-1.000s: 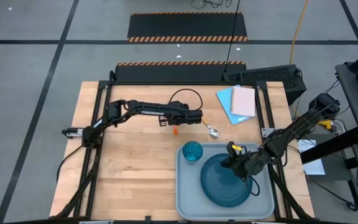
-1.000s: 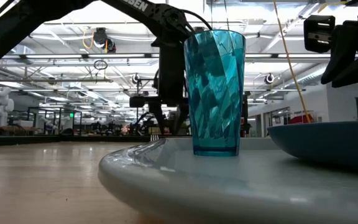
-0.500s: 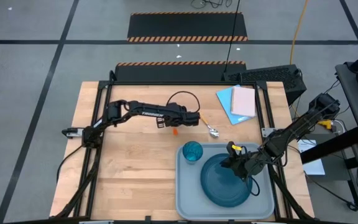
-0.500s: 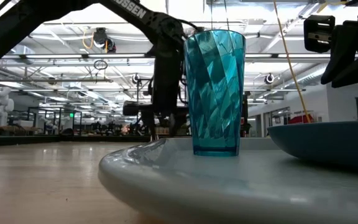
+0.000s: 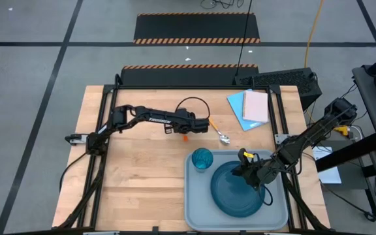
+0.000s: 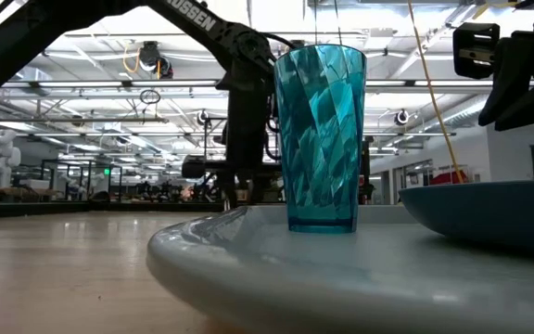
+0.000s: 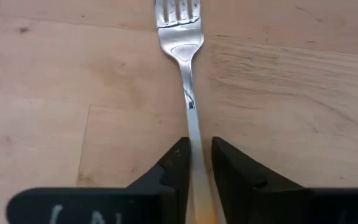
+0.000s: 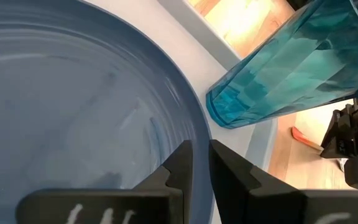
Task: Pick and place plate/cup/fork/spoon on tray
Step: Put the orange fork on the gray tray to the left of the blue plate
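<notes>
Nearest me, the plate [image 5: 237,188] and cup [image 5: 202,158] sit on the tray [image 5: 194,209]; my right end effector [image 5: 243,171] hovers together above the plate. Farther off, my left end effector [image 7: 196,163] has shifted left and now clamps the fork [image 7: 185,50] handle on the surface [image 5: 136,176]; lift comes next.

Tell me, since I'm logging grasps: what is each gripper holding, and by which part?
The left gripper is closed on the fork at its orange handle. The right gripper holds nothing.
</notes>
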`<state>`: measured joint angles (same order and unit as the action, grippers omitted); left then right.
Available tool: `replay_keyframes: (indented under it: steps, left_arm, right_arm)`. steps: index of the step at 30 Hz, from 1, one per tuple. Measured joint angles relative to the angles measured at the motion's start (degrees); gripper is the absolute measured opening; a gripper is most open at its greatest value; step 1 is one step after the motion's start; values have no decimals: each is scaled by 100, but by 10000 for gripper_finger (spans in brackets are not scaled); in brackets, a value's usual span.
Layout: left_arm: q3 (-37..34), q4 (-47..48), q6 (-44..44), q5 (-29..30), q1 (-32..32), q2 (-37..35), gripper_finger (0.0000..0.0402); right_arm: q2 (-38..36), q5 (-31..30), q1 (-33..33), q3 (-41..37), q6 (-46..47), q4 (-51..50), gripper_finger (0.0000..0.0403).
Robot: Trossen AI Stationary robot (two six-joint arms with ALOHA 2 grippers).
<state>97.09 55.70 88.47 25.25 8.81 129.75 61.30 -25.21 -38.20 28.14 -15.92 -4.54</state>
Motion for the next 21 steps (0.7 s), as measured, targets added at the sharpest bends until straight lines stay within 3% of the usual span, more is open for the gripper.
replay_keyframes:
  steps: [7, 21]
  left_arm:
    - [-6, -308, -180, 184, 7, 4, 11]
    - [-13, -290, -287, 384, -73, -345, 15]
  right_arm:
    - [0, 1, 1, 0, 0, 1, 43]
    - [0, 2, 0, 7, 0, -1, 43]
